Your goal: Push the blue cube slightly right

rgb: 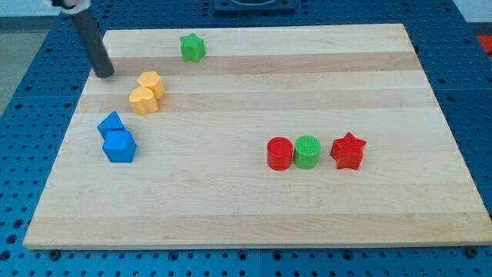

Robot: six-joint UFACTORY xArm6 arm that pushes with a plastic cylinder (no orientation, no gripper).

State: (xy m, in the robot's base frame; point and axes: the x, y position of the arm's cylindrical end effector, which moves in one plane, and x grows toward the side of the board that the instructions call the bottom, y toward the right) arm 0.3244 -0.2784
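Observation:
The blue cube [120,146] sits on the wooden board at the view's left, touching a blue triangular block [111,123] just above it. My tip [104,74] is at the board's upper left, well above both blue blocks and left of two yellow blocks. It touches no block.
Two yellow blocks [146,92] lie together up and right of the blue pair. A green star [192,48] is near the top edge. A red cylinder [280,153], a green cylinder [307,151] and a red star [347,151] stand in a row at the right. The board's [246,215] left edge is close to the blue cube.

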